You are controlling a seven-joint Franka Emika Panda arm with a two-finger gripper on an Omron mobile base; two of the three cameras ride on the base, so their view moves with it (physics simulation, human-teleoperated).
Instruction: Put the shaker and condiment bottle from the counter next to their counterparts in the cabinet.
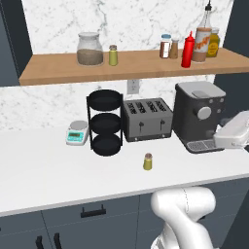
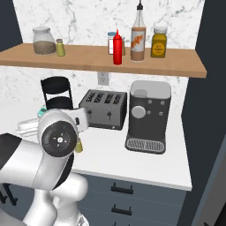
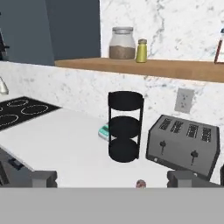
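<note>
Glass jar on cabinet w/ brown contents.

Two shakers: one on the counter, one on the shelf. On the shelf too stand one glass jar, two spice jars, one red bottle, one brown-orange bottle and one yellow jar. Below sit one toaster, one coffee machine, one black rack and one scale

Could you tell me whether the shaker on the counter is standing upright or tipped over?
Upright: the shaker stands on its base on the counter, cap on top, in front of the toaster.
</note>
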